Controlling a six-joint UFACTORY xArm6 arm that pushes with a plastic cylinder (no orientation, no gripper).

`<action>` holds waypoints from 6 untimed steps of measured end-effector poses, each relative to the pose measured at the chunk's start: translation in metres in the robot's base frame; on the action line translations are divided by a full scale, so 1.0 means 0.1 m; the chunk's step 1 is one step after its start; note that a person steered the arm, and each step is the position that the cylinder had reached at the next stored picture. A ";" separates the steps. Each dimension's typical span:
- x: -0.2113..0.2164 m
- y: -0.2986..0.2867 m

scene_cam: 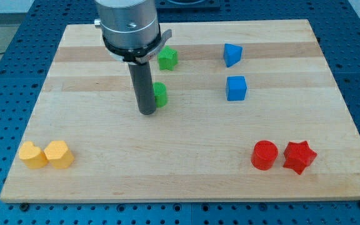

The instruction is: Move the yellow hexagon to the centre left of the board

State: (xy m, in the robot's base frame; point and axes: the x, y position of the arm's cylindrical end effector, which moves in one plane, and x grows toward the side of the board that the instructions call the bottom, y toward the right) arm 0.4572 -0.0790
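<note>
**Tip parked mid-board, yellow hexagon far off at the lower left**

No pincer is fitted, so no open or closed state can be given; the arm ends in a dark rod whose lower end, my tip (147, 112), is set down on the pale wooden board (186, 175) a little left of centre. A small green plastic block (160, 94) of rounded outline is seen touching or just beside the rod on the view's right, partly hidden by it. Another green block (167, 58), of star-like shape, lies just above.

The yellow hexagon (59, 154) is found well apart from the tip, toward the view's bottom left, touching or nearly touching a yellow heart-like block (32, 154) on its left. The centre left lies above the hexagon, so an approach from below it is judged necessary.
</note>
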 end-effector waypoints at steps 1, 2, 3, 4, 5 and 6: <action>0.34 -0.28; 1.40 -0.37; 1.57 -0.99; 1.17 -1.31; 0.93 -1.55; 0.78 -1.55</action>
State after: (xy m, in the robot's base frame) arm 0.5348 -0.2344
